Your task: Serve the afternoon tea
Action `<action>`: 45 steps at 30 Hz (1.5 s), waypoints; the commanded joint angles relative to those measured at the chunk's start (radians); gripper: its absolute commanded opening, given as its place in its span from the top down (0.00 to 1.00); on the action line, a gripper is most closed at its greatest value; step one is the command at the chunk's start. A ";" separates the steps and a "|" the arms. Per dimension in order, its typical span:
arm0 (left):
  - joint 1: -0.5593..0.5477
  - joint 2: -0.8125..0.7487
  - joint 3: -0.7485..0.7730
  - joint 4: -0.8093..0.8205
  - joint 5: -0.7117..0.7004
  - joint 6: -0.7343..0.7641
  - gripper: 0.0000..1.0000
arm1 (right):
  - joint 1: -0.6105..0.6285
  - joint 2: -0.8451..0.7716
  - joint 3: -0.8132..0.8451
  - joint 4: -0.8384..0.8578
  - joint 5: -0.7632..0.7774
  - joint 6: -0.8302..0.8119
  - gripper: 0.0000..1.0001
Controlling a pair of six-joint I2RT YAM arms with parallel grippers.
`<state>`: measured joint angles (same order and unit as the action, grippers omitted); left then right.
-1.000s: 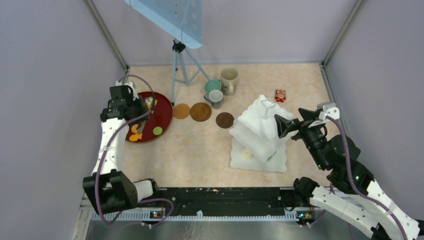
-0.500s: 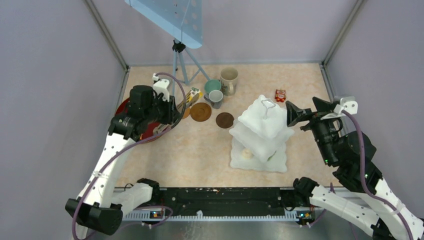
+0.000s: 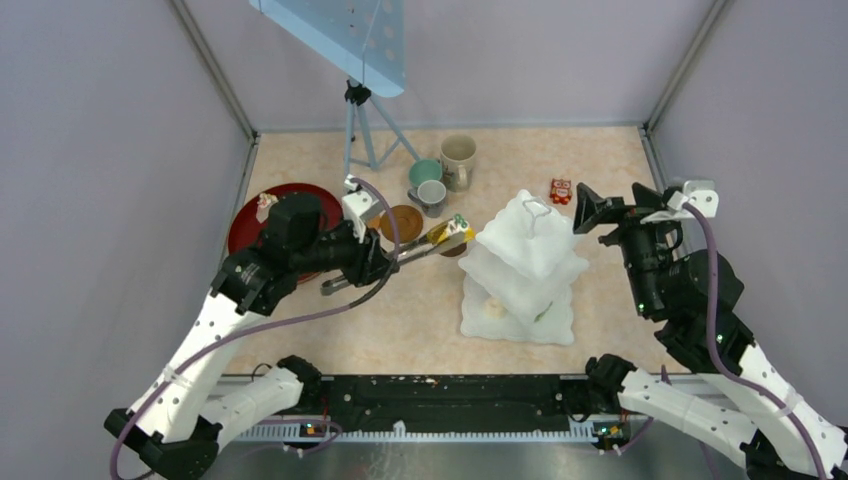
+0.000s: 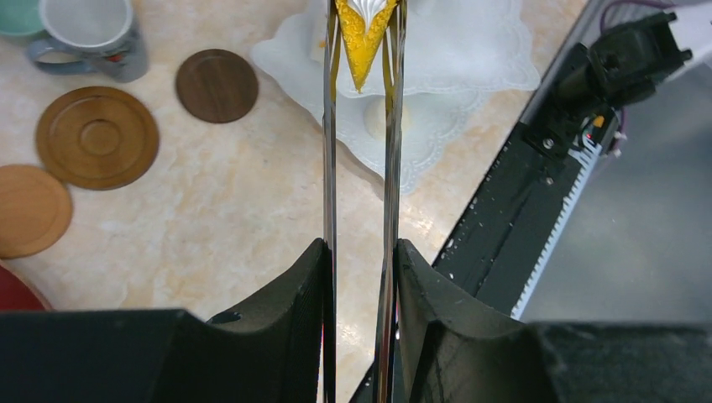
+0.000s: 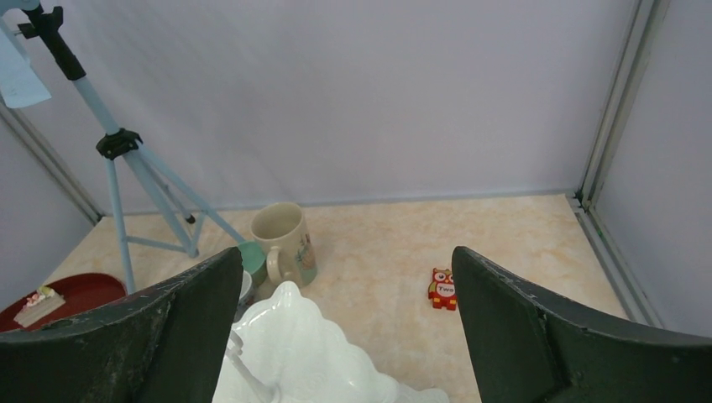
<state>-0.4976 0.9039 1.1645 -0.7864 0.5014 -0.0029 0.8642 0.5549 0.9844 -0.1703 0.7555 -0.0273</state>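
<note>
My left gripper (image 3: 378, 264) (image 4: 361, 252) is shut on the long metal tongs (image 4: 329, 159). The tongs pinch a yellow cake slice (image 3: 448, 231) (image 4: 363, 34) just left of the white three-tier stand (image 3: 528, 262) (image 4: 470, 75). A pale cookie (image 3: 492, 308) lies on the stand's bottom tier. My right gripper (image 3: 590, 212) (image 5: 346, 252) hangs open and empty beside the stand's top tier (image 5: 294, 353). The beige mug (image 3: 459, 160) (image 5: 281, 239), teal mug (image 3: 424, 172) and grey mug (image 3: 432, 195) (image 4: 84, 29) stand at the back. Three brown coasters (image 4: 217, 85) (image 4: 98, 137) (image 4: 29, 210) lie below them.
The dark-red tray (image 3: 255, 212) (image 5: 80, 292) at the left holds a small cake (image 3: 266, 200) (image 5: 38, 302). A red owl toy (image 3: 560, 190) (image 5: 443, 288) lies behind the stand. A blue tripod (image 3: 358, 130) (image 5: 126, 143) stands at the back wall.
My left arm has swung from the red tray across to the right, carrying the tongs and the yellow cake slice to the stand. My right gripper has risen and moved toward the back wall.
</note>
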 commanded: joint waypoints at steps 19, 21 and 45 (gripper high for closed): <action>-0.375 0.177 0.043 0.124 0.014 -0.039 0.75 | 0.012 -0.033 0.054 0.045 0.071 -0.051 0.08; -0.409 0.193 0.045 0.153 -0.002 -0.051 0.75 | 0.012 -0.032 0.055 0.042 0.067 -0.052 0.08; -0.551 0.445 0.133 0.325 -0.255 -0.130 0.71 | 0.012 -0.087 0.017 0.012 0.053 -0.038 0.08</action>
<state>-1.0309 1.3403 1.2633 -0.5705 0.2626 -0.1005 0.8642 0.4789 1.0111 -0.1646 0.8169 -0.0525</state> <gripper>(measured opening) 0.383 0.924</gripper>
